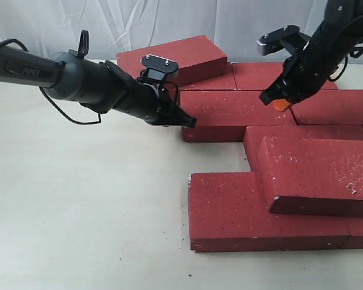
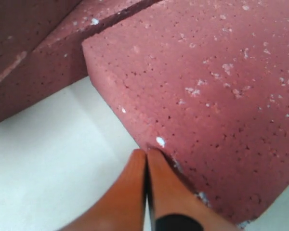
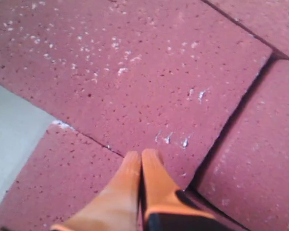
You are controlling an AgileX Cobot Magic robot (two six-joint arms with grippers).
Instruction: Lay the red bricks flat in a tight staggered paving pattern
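Note:
Several red bricks lie in a cluster on the right of the table. The middle brick [image 1: 236, 112] lies flat. My left gripper [image 1: 190, 121] is shut and empty, its orange tips [image 2: 146, 153] against that brick's left end [image 2: 207, 86], low at the table. Also shut and empty, my right gripper [image 1: 277, 103] has its tips [image 3: 141, 155] above the top face of the same brick [image 3: 149, 72], near its right end. One brick [image 1: 172, 57] lies tilted on others at the back. Another [image 1: 320, 175] rests askew on the front rows.
Flat bricks sit at the back [image 1: 257, 75], the right [image 1: 336, 106] and the front [image 1: 248, 217]. The pale table [image 1: 78, 211] stretches to the left and front. A white curtain [image 1: 169, 21] hangs behind. The left arm's cable [image 1: 66, 112] loops over the table.

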